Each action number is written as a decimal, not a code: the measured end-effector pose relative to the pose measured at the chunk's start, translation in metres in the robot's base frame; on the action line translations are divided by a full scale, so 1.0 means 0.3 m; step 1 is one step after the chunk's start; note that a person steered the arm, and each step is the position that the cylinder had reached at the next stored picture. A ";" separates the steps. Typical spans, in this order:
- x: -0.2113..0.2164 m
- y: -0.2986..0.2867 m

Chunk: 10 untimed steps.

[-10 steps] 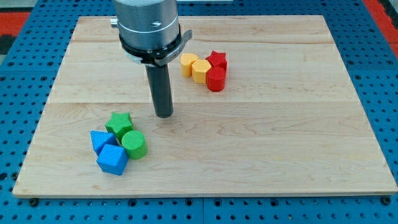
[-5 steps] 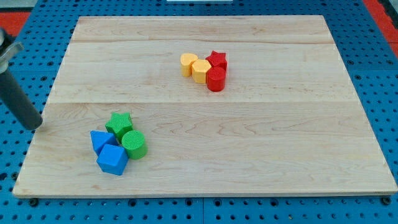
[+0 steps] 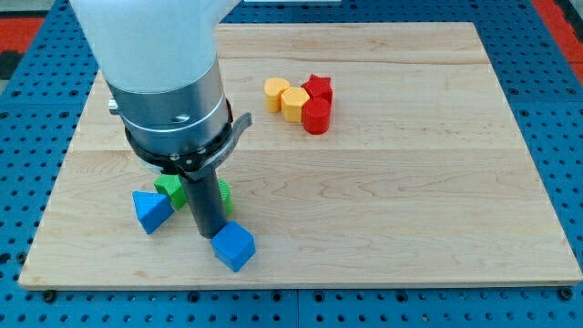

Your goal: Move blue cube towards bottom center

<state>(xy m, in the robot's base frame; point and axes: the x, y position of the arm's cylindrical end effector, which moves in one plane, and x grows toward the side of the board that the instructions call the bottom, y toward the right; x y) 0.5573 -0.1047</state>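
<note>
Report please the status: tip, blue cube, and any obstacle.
My tip touching blue cube, on its upper left. Cube near bottom edge, left of center. Path to the view's right shows nothing in the way.

The blue cube sits flat on the tabletop, turned so one corner points toward the view's bottom, its top face a lighter blue than its two shaded sides. It's right up against my tip, lying just to the view's right of it and a touch lower, so close the two look to be touching. It rests near the bottom edge, left of the middle. It stands just in front of the green cylinder, upright and unmarked.
</note>
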 end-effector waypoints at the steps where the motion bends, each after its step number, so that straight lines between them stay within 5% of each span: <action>1: 0.018 -0.260; 2: 0.204 -0.227; 5: 0.139 0.355; 10: -0.050 0.337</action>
